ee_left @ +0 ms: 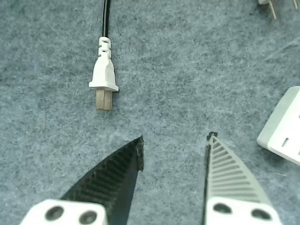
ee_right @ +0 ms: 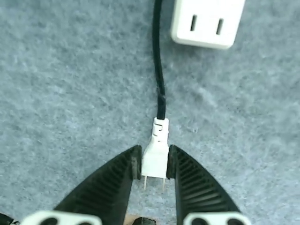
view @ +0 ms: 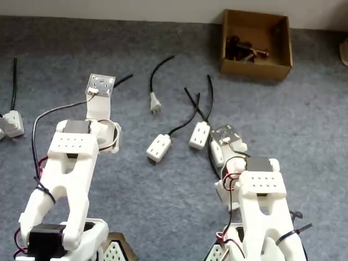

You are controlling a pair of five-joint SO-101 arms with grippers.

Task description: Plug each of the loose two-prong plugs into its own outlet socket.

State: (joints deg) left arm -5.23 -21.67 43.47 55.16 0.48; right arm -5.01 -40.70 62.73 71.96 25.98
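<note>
Right hand (ee_right: 153, 157) is clamped on the sides of a white two-prong plug (ee_right: 156, 140), whose prongs point back toward the wrist and away from the white outlet socket (ee_right: 207, 22) lying beyond its black cord (ee_right: 159, 65). Judged against the task, this hold suits lifting, and the plug needs turning before insertion. Left hand (ee_left: 176, 138) stands apart and empty over the grey desk (ee_left: 187, 70), lined up near a second loose plug (ee_left: 104, 75) lying flat, with another socket (ee_left: 286, 131) beside it.
</note>
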